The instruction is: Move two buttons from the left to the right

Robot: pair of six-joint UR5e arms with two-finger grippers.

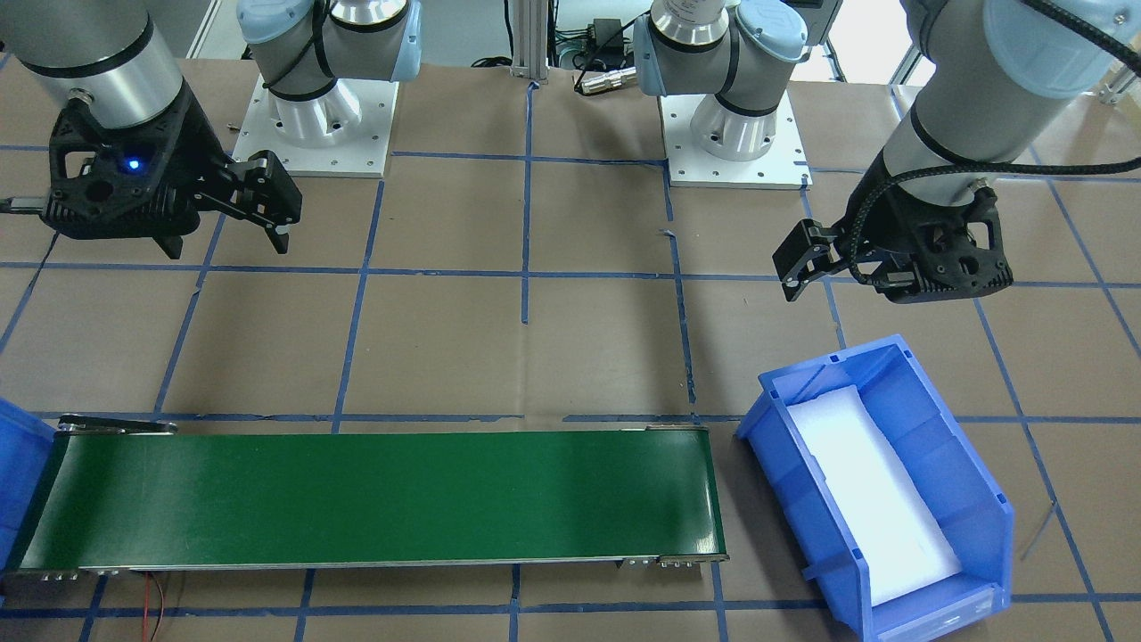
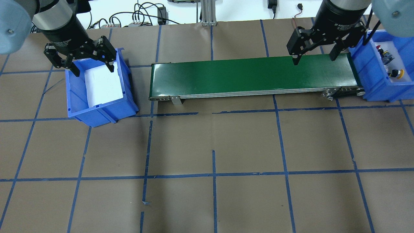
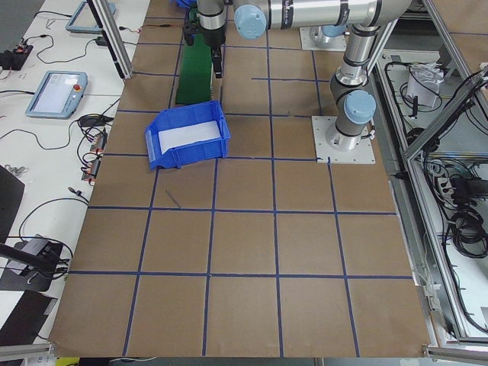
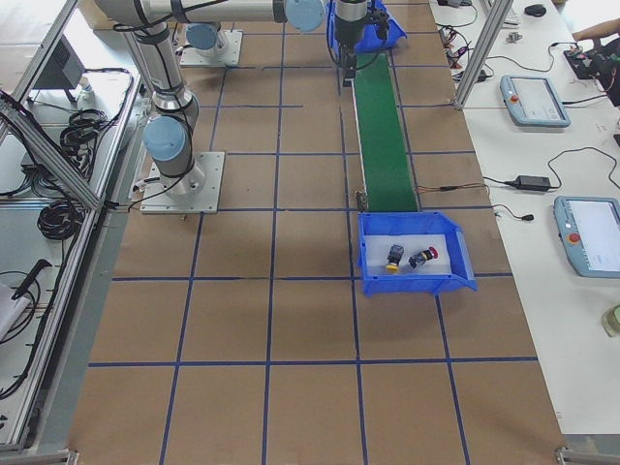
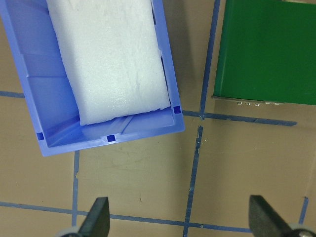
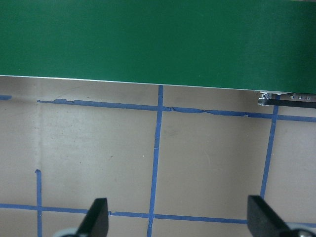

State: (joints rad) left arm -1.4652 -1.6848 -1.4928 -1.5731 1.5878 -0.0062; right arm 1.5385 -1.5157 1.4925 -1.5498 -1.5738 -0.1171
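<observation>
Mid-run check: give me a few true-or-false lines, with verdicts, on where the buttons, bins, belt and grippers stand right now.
1. The red button and the yellow button lie in the right bin. True.
2. A button rides on the belt. False: the belt is bare.
3. The left gripper is open and holds nothing. True.
4. The right gripper is shut on the red button. False: it is open and empty, over the bare table beside the belt.
5. The left bin holds only a white foam pad. True.
</observation>
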